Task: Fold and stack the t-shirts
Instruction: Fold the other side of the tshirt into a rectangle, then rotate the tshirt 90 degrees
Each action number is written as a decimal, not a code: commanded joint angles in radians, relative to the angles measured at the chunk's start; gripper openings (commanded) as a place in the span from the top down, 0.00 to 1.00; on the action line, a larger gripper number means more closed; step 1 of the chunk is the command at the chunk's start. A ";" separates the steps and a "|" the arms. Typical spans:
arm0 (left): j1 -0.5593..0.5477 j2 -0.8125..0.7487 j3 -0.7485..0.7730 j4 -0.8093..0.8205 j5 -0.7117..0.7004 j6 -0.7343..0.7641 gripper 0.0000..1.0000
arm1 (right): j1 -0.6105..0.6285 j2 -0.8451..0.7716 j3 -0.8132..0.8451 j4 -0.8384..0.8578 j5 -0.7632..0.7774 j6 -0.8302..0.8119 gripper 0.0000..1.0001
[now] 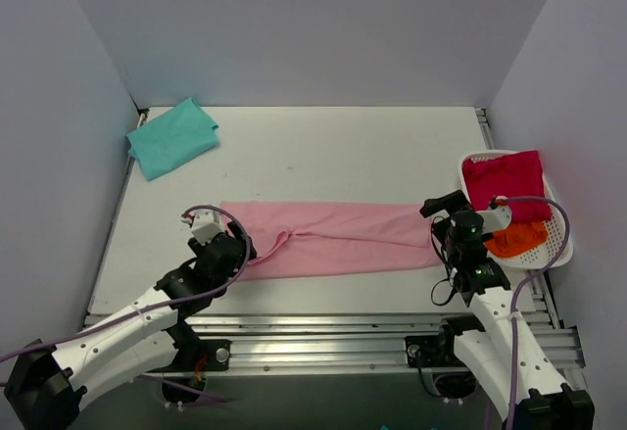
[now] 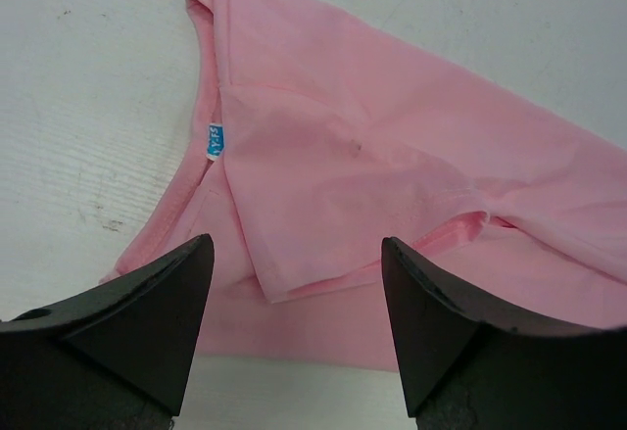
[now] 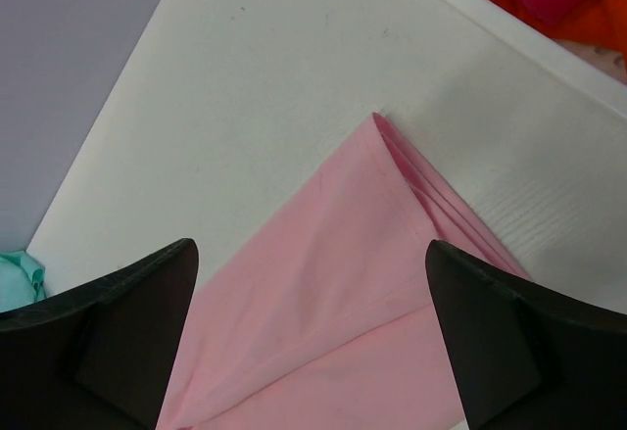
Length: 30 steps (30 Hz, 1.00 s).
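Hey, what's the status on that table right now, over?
Left end effector and right end effector open, empty. Pink shirt lies flat, a long folded strip. Nothing blocking it.

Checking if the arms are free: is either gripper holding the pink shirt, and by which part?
Nothing is held. The left gripper and the right gripper both stand open over the pink shirt, which lies on the table.

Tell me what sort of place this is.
Probably a robot lab's test bench, not a home laundry: a white table boxed in by plain walls, robot arms bolted at its near edge, and a pink shirt spread across it.
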 commanded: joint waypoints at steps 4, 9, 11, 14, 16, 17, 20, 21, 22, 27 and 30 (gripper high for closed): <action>-0.005 0.172 0.064 0.041 -0.067 -0.111 0.23 | 0.011 0.045 0.050 -0.011 0.008 -0.057 0.03; 0.004 0.277 0.078 -0.001 -0.149 -0.199 0.23 | 0.014 0.115 0.065 0.056 -0.007 -0.056 0.03; 0.025 0.346 0.110 -0.005 -0.135 -0.210 0.23 | 0.015 0.151 0.083 0.082 -0.013 -0.054 0.03; 0.107 0.471 0.141 0.047 -0.045 -0.170 0.22 | 0.015 0.186 0.120 0.095 -0.015 -0.056 0.03; 0.171 0.550 0.132 0.153 0.024 -0.129 0.23 | 0.015 0.201 0.134 0.102 -0.013 -0.057 0.03; 0.193 0.574 0.126 0.188 0.044 -0.113 0.23 | 0.015 0.203 0.145 0.102 -0.012 -0.059 0.03; 0.248 0.639 0.119 0.292 0.080 -0.081 0.26 | 0.014 0.214 0.156 0.111 -0.016 -0.067 0.03; 0.251 0.651 0.128 0.299 0.083 -0.078 0.32 | 0.014 0.217 0.159 0.110 -0.015 -0.068 0.03; 0.259 0.657 0.130 0.310 0.087 -0.073 0.37 | 0.014 0.217 0.159 0.110 -0.010 -0.071 0.03; 0.262 0.699 0.161 0.317 0.089 -0.050 0.58 | 0.009 0.201 0.159 0.110 -0.005 -0.076 0.03; 0.272 0.734 0.190 0.316 0.089 -0.036 0.89 | 0.003 0.198 0.162 0.113 -0.005 -0.076 0.03</action>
